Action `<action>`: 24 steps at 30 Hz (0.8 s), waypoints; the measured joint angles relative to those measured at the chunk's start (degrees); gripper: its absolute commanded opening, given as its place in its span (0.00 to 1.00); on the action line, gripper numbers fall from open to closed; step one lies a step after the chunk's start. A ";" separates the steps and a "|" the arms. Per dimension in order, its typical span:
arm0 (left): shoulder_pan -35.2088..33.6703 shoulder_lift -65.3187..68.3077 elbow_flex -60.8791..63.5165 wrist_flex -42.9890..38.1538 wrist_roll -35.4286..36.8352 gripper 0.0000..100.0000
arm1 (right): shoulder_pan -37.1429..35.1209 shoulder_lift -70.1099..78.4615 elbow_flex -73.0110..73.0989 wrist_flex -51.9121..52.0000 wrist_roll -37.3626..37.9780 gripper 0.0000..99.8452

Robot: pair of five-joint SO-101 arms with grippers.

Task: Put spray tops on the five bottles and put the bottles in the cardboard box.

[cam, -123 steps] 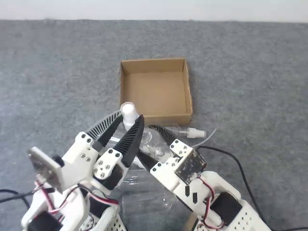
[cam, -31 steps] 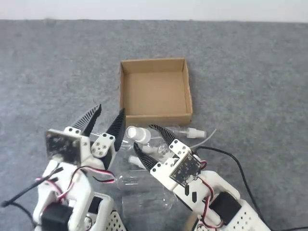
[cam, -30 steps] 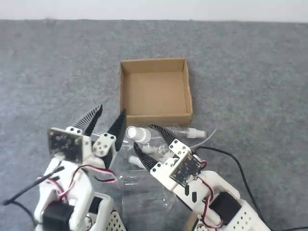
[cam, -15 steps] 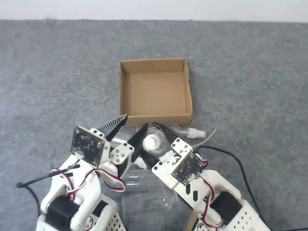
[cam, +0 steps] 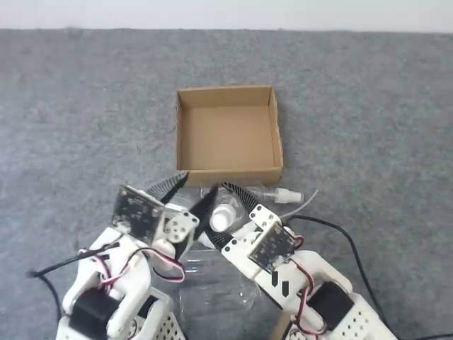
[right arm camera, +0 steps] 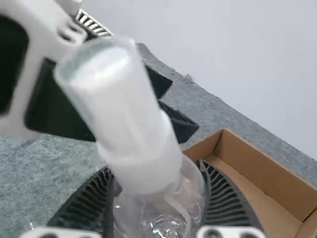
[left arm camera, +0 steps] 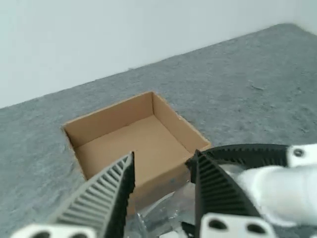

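1. Cardboard box (cam: 226,134): unmoved throughout and nothing in it, so no bottle has been delivered yet.
2. Left gripper (cam: 199,183): a second ago it was already reaching in near the box, right beside a bottle's white cap. It has since come down and now sits just before the box's near wall, crowding the other arm. Jaws are part open and hold nothing.
3. Right gripper (right arm camera: 156,198): hardly shifted over the last second. Jaws are clamped round the clear body of a bottle (right arm camera: 141,144).
4. That bottle: a second ago it was already held up in the right gripper's jaws. Now it is tipped up with the cap toward the high camera, just short of the box and right beside the left gripper's inner finger. This reads as a top just put on the bottle, which is my judgement only.
5. Spare clear bottles (cam: 212,280) between the arm bases, and a loose spray top (cam: 282,195) by the box's front corner: unmoved. Most of the task remains.
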 measured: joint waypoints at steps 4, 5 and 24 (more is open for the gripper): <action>-4.92 0.00 0.00 -1.05 1.85 0.18 | -0.09 0.00 0.00 0.00 0.00 0.09; -6.33 0.00 0.00 -1.67 1.93 0.18 | -0.09 0.00 0.00 0.00 0.00 0.09; -38.15 0.09 12.75 -6.68 2.37 0.18 | -0.09 0.00 0.00 0.00 0.00 0.09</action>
